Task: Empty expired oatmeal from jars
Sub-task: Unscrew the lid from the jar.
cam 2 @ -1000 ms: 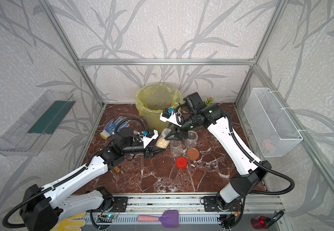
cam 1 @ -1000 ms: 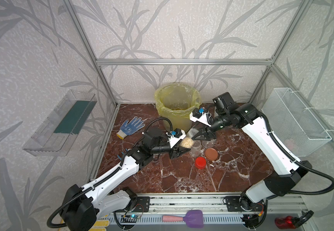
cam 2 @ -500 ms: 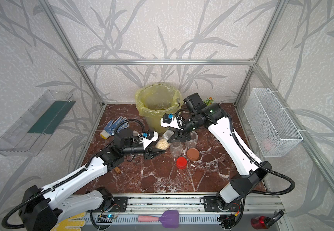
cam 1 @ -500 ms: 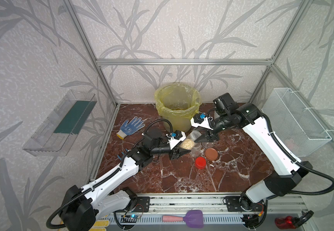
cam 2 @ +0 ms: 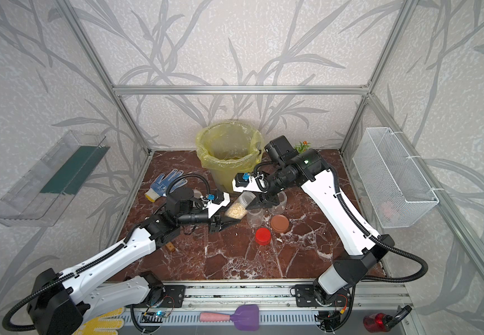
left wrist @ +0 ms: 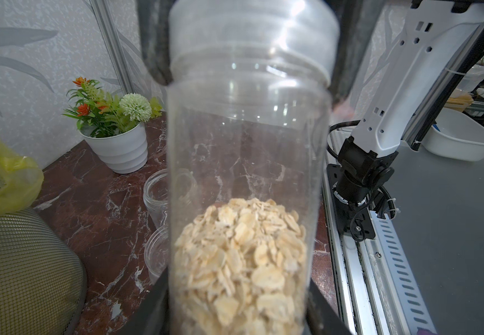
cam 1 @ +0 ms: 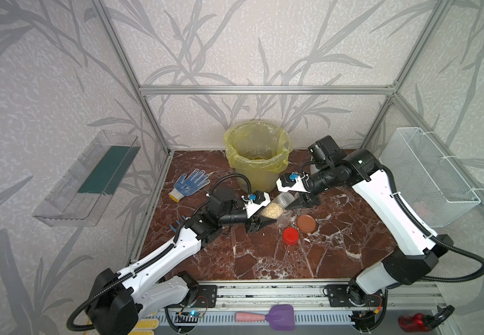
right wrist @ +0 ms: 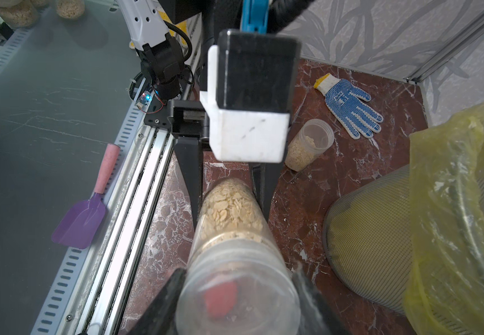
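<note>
Left gripper [cam 1: 265,217] is clamped tight on the oat-filled end of a slim clear jar [cam 1: 275,207], and the right gripper [cam 1: 291,200] is closed on its clear lid [left wrist: 252,37]. So the jar hangs tilted between them above the marble [cam 1: 264,261], in front of the yellow-bagged bin [cam 1: 252,174], not over it.

Oatmeal [cam 1: 269,211] sits piled at the left-gripper end.

My worries:
- That wall looks slick, so the jar might spin in the left jaws instead of the lid turning.
- If the lid pops while the mouth dips, flakes land on the table.
- Empty jars [cam 2: 254,217] stand close by, easy to knock.
</note>
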Controlling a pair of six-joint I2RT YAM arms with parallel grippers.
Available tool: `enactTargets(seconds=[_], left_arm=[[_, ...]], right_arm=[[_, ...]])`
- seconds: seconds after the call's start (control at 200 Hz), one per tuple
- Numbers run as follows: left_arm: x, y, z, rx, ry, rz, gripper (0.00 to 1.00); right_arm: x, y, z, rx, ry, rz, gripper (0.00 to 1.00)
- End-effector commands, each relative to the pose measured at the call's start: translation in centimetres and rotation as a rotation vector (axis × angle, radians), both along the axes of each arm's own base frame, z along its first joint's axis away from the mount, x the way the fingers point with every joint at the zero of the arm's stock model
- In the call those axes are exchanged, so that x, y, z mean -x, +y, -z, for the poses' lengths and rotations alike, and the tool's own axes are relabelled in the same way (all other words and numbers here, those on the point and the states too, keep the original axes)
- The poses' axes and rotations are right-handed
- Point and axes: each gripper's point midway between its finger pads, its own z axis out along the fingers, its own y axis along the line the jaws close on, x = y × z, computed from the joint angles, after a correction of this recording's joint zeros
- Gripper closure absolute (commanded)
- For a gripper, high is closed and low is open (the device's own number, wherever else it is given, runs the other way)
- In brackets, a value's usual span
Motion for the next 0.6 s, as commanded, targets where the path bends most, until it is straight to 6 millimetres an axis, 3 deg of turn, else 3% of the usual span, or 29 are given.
enactTargets(seconds=[0.0, 0.22, 0.43, 0.595], left_arm=[[-3.1, 4.1, 7.0, -0.195, 0.234, -0.306, 1.00], [-4.2, 4.6, 7.5, -0.192, 0.204, -0.358, 1.00], [-3.6, 4.0, 7.4, -0.167, 0.248, -0.288, 1.00], [-3.3, 4.0, 6.9, -0.128, 0.277, -0.251, 1.00]], right_arm=[[3.6, -1.4, -2.5, -0.042, -0.022, -0.108, 0.68], [3.7, -1.6, -1.9, -0.024, -0.002, -0.088, 0.69], [3.0, -2.6, -1.5, 0.024, -0.075, -0.023, 0.70], [4.6, -3.0, -0.9, 0.031, -0.011, -0.059, 0.70]])
